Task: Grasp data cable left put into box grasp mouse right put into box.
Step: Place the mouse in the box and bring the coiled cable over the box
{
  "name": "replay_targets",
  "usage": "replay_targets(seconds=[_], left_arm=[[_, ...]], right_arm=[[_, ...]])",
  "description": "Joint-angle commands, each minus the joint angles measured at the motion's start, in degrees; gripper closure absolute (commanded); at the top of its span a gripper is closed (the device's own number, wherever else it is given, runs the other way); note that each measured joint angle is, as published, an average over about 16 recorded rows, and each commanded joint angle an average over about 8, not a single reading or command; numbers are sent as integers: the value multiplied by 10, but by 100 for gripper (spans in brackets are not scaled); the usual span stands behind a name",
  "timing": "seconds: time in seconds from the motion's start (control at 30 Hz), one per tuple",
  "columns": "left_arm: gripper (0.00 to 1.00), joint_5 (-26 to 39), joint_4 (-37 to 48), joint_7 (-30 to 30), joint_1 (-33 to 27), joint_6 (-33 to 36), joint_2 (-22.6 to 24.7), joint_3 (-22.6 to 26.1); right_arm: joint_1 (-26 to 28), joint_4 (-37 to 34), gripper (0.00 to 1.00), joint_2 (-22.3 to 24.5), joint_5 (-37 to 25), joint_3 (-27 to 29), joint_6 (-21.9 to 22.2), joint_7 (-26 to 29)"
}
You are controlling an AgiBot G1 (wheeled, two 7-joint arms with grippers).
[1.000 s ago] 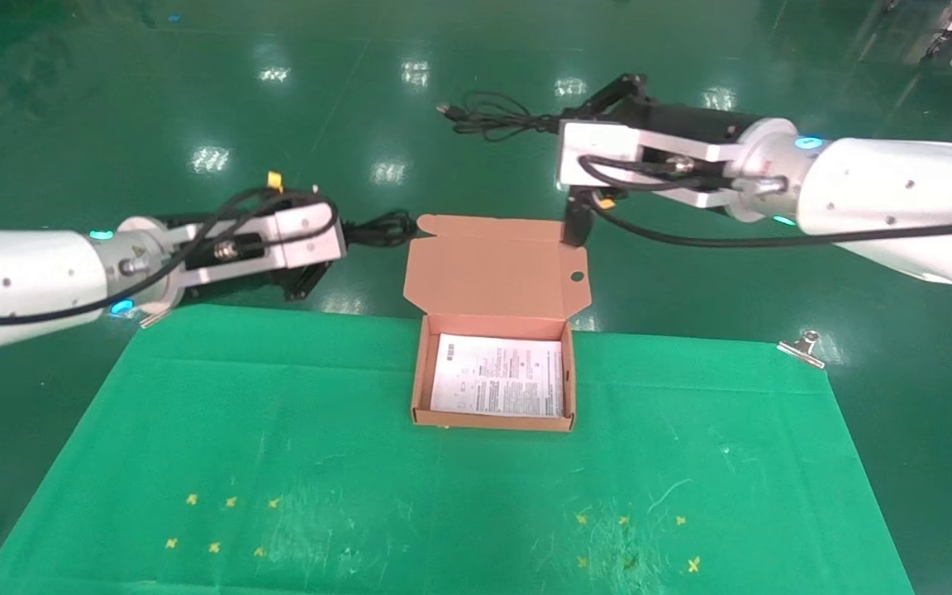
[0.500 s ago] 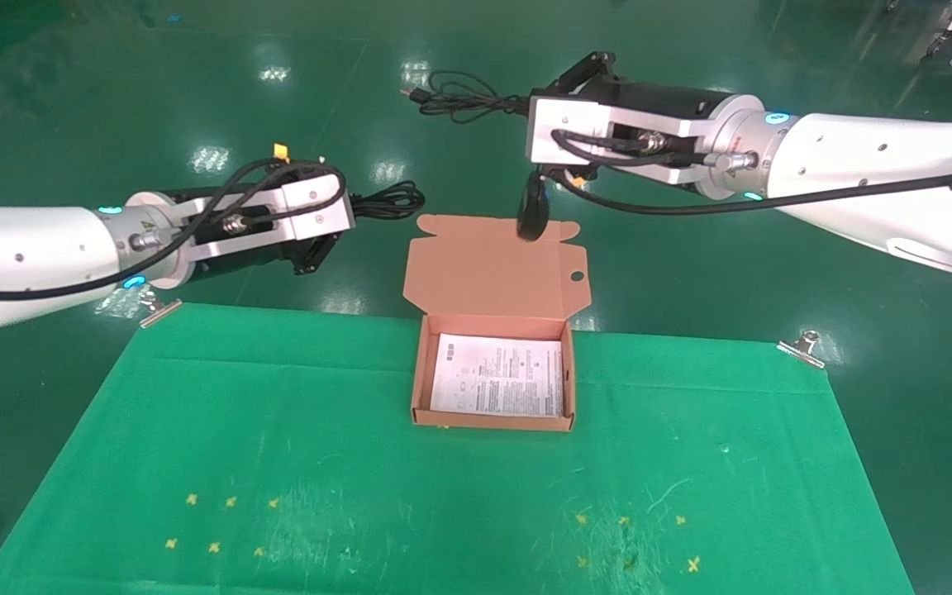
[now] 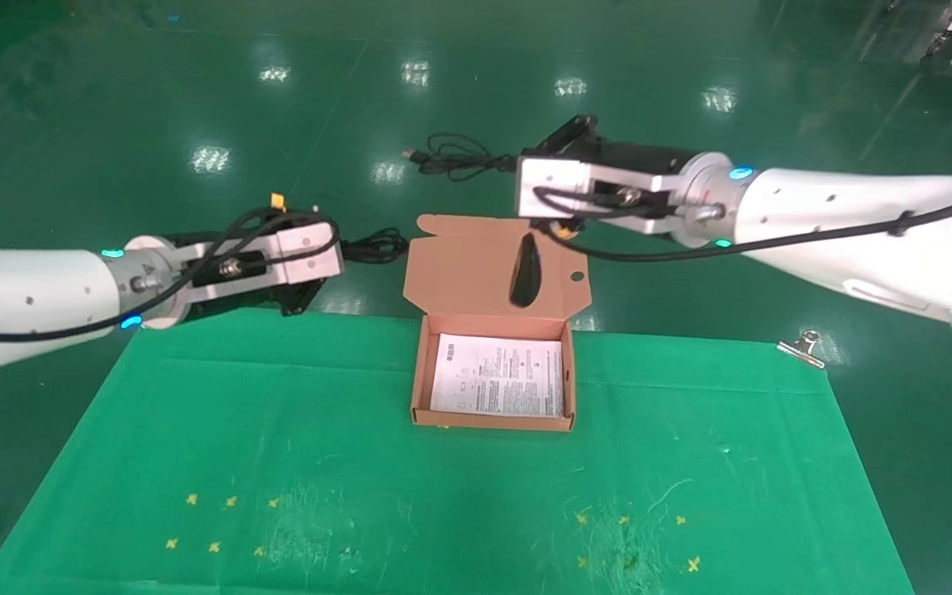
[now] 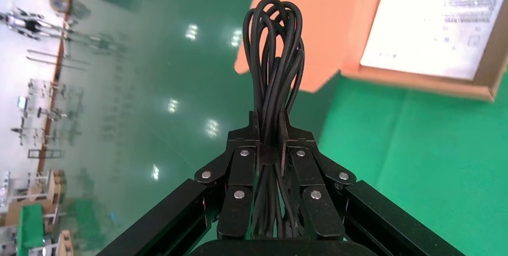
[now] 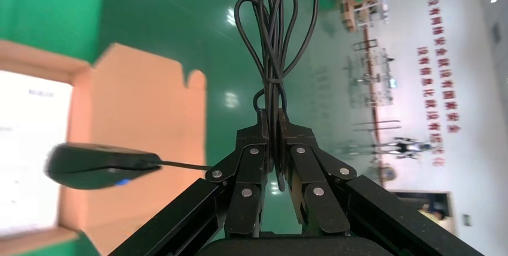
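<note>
Salmon-orange cardboard forms the shallow mailer box [image 3: 494, 420], which sits on a green cloth mat [image 3: 278, 446] with its hinged lid flap laid flat behind it; the flap has a small round hole near its right edge, and a white printed sheet [image 3: 499, 374] lies flat in the tray. The left gripper [image 4: 269, 148] hangs to the left of the lid, above the glossy green floor just beyond the mat's far edge, its black metal fingers [image 4: 242, 172] pressed together on the thin black data cable [image 4: 274, 58], a narrow bundle of smooth rubbery loops standing out past the fingertips. The right gripper [image 5: 271, 142] is above the far right of the lid, its jaws clamped on the bunched thin black cord [image 5: 272, 34] of the small black oval mouse [image 5: 96, 165]. The mouse dangles on that cord over the open lid flap, apparently clear of the cardboard, a tiny blue light on its underside.
</note>
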Motion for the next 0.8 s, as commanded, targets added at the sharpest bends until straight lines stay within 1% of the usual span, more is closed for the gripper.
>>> replay_targets(seconds=[0.03,0.33,0.57,0.8], left_arm=[[100,6,-2,-7,6,3,-2,2],[100,52,-8,-39,20,18,-9,11],[100,80,-26,-65,35,38,-23,16],[100,117,-45,-97,44,61,-34,20]], right_arm=[[-4,-6,100,-5,0,-3,0,1],[-19,-74,100,-51,7,-8,18,-21],[-23,-138,100,-84,19,-10,25,-59],[-29,-180,100,-108,45,-16,29,-97]])
